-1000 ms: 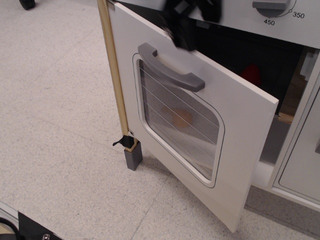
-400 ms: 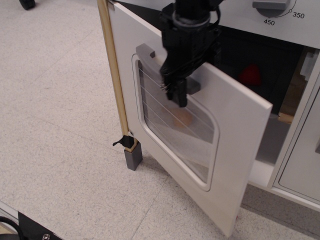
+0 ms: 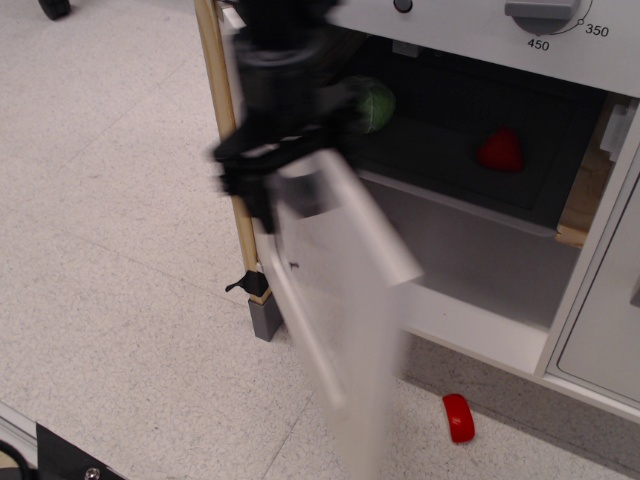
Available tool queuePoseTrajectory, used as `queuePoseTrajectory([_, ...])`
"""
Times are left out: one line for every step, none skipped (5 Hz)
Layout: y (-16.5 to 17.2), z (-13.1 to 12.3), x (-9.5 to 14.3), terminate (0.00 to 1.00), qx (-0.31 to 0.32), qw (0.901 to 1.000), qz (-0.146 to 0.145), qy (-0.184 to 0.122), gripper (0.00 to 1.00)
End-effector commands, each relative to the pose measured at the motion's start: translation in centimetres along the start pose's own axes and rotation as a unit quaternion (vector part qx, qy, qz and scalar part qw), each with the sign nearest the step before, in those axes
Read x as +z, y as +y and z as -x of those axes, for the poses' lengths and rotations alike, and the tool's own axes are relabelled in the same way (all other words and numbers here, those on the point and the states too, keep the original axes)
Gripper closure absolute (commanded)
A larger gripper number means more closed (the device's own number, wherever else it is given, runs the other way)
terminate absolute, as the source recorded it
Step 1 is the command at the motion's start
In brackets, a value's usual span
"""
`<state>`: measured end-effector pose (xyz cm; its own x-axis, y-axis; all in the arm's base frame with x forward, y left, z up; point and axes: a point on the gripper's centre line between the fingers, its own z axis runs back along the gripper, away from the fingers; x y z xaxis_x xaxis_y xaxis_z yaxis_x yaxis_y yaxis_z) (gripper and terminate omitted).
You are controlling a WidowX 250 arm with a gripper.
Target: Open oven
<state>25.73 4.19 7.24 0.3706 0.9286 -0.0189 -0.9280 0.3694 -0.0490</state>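
Oven door stands wide; gripper (blurred, grasp indeterminate) sits at its top edge. Overswing may strain hinges.

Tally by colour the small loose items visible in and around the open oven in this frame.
Red: 2, one piece on the dark tray inside the oven, one piece on the floor below it
Green: 1, a round item on the tray
Total: 3
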Motion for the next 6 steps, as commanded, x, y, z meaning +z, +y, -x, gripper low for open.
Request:
queuePoseTrajectory([3.6,-6.9,2.6,0.0,-0.004,1.0,0.005,-0.008,0.0])
queuePoseTrajectory([4.6,-9.6,4.1,0.0,-0.015,0.9998,0.005,-0.012,0.0])
queuePoseTrajectory([4.0,-10.0,5.7,0.0,-0.02,0.9997,-0.003,-0.012,0.0])
queuePoseTrajectory([1.3,-7.3,7.0,0.0,-0.002,0.9998,-0.019,-0.009,0.0])
queuePoseTrajectory([-0.1,-4.7,7.3,0.0,0.055,0.9978,0.014,0.033,0.0])
queuePoseTrajectory([-0.4,-2.6,4.8,0.0,0.051,0.9986,0.014,-0.004,0.0])
